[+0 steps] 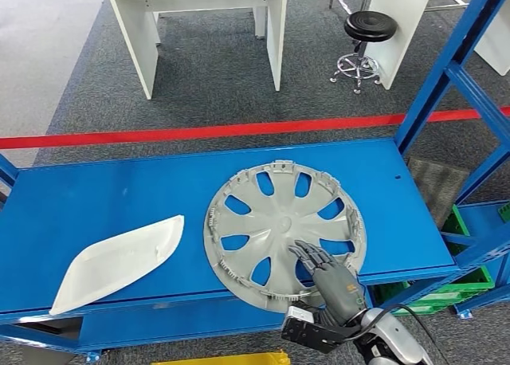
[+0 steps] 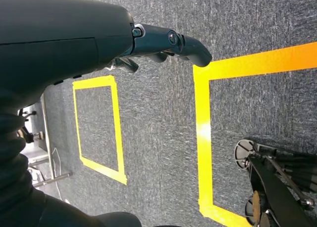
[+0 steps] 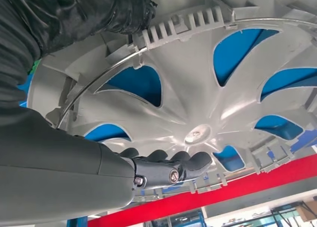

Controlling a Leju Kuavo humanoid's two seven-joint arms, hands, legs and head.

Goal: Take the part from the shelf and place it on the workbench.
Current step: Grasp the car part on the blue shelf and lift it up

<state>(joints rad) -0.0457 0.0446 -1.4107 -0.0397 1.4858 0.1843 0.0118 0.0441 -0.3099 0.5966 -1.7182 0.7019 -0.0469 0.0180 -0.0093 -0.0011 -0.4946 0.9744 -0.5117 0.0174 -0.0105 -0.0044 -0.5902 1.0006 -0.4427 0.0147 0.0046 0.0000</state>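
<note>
A: Location of the part?

B: The grey wheel cover [image 1: 283, 233] lies flat on the blue shelf [image 1: 90, 198], inner side up, right of centre. Its near rim overhangs the shelf's front edge. In the right wrist view the wheel cover [image 3: 209, 103] shows its spokes, with blue shelf visible through the openings, and clip tabs around the rim.

A: Right hand status?

B: The right hand [image 1: 327, 273] is positioned over the near right portion of the cover, fingers extended together and pointing toward the hub. In the right wrist view the right hand [image 3: 164, 170] has its fingers close over the spokes; whether they touch cannot be told. It grips nothing.

A: Left hand status?

B: The left hand [image 2: 164, 43] hangs above grey carpet [image 2: 160, 138] marked with yellow tape outlines [image 2: 203, 138]. Fingers are together and slightly curled, holding nothing.

A: Other items?

B: A white curved panel [image 1: 120, 261] lies on the shelf, left of the cover and apart from it. Beyond the shelf: a red barrier tape [image 1: 198, 131], a white table [image 1: 204, 22] and a black stool [image 1: 368, 30].
</note>
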